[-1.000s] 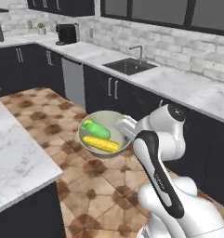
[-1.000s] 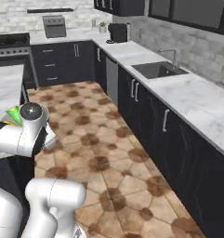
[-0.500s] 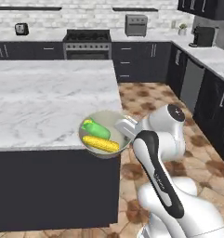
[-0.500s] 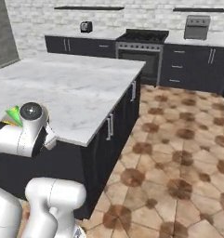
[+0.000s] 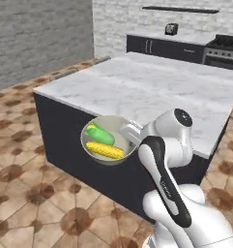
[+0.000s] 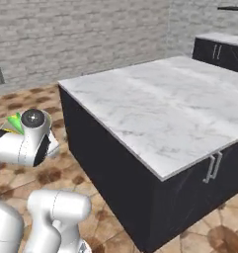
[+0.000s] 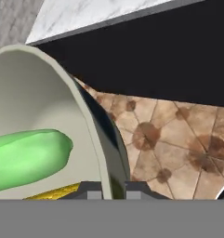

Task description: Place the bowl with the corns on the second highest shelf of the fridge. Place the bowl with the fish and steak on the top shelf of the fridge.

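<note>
Beige bowl with the corns (image 5: 107, 146) pinched at its 3 o'clock rim by claw (image 7: 114, 189); risk: tilt spills cobs.

Arm (image 5: 161, 179): glossy white rounded shell segments, seen in both base views. Dark grey-black band inset along upper link, small pale lettering printed on it, illegible. Round white joint cap (image 5: 182, 117) with dark disc and small pale mark at centre; same cap seen in right base view (image 6: 32, 118). Bulbous white base shells below. Fingers (image 7: 92, 189): small, dark grey, blocky tips with lighter grey pads.
</note>
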